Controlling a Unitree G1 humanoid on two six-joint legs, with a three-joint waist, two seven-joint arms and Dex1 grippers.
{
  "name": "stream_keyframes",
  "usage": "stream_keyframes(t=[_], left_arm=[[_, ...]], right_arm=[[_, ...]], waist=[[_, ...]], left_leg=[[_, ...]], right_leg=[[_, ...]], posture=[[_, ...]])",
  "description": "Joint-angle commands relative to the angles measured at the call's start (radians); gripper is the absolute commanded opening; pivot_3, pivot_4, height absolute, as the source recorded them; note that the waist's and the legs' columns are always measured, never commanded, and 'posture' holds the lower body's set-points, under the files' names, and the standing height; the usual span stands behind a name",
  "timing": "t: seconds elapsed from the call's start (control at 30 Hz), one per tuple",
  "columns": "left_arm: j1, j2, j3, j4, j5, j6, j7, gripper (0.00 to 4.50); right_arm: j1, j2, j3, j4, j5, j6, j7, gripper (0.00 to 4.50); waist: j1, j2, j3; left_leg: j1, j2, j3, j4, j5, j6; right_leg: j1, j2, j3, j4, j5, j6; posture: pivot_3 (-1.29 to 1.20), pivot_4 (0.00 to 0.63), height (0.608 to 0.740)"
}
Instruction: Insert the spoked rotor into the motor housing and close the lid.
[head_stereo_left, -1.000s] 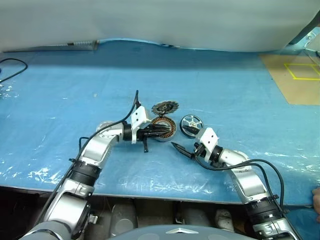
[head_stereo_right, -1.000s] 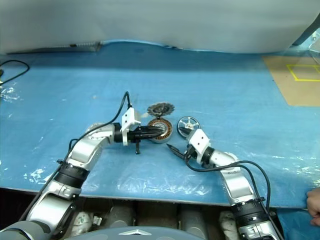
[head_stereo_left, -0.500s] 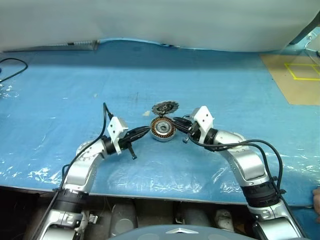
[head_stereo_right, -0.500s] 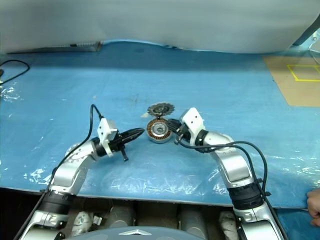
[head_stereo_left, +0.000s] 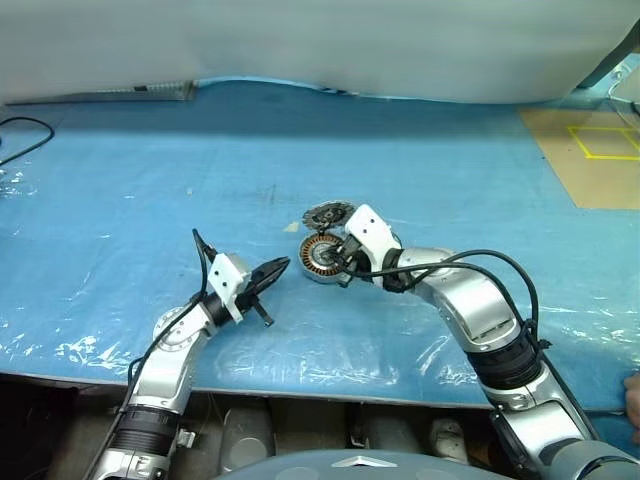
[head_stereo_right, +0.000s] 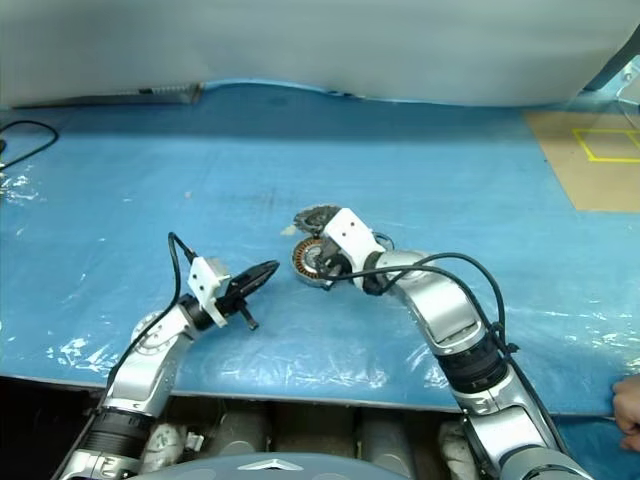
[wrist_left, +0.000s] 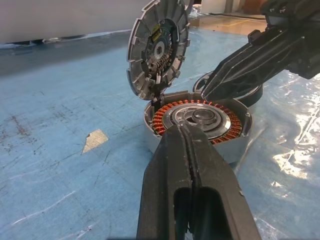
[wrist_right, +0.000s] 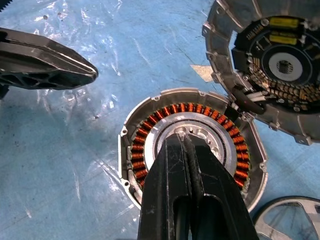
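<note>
The motor housing (head_stereo_left: 316, 256) lies on the blue sheet, its copper windings (wrist_right: 240, 165) ringing a silver centre. The lid (head_stereo_left: 325, 212) stands tilted up at the housing's far edge, ribbed inner face (wrist_right: 280, 65) showing. The spoked rotor (wrist_right: 290, 217) lies on the sheet beside the housing, partly hidden behind my right arm. My right gripper (wrist_right: 182, 139) is shut and empty, its tips over the housing's silver centre. My left gripper (head_stereo_left: 281, 264) is shut and empty, a short way left of the housing and pointing at it (wrist_left: 186, 127).
A blue plastic sheet (head_stereo_left: 150, 200) covers the table. A tan board with yellow tape (head_stereo_left: 600, 150) lies at the back right. A black cable (head_stereo_left: 25, 128) curls at the far left. A person's hand (head_stereo_left: 632, 392) shows at the front right edge.
My left gripper drew back leftward from the housing. My right gripper swung up and left from beside the rotor to over the housing and shut.
</note>
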Motion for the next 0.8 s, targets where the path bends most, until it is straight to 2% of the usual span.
stream_keyframes(t=[0.03,0.8], left_arm=[[0.003,-0.005,0.0,-0.016,-0.016,-0.019,0.003,0.0],[0.015,-0.035,-0.009,0.027,-0.029,-0.04,-0.008,0.0]], right_arm=[[-0.019,0.007,-0.003,-0.033,0.01,0.018,-0.012,0.03],[-0.081,0.037,0.03,0.081,-0.007,0.043,-0.042,0.03]], waist=[[0.0,0.0,0.0],[0.0,0.0,0.0]], left_leg=[[0.0,0.0,0.0,0.0,0.0,0.0],[0.002,0.0,0.0,0.001,0.0,0.0]], right_leg=[[0.0,0.0,0.0,0.0,0.0,0.0],[0.001,0.0,0.001,0.002,0.0,0.0]], posture=[[0.0,0.15,0.74],[0.0,0.15,0.74]])
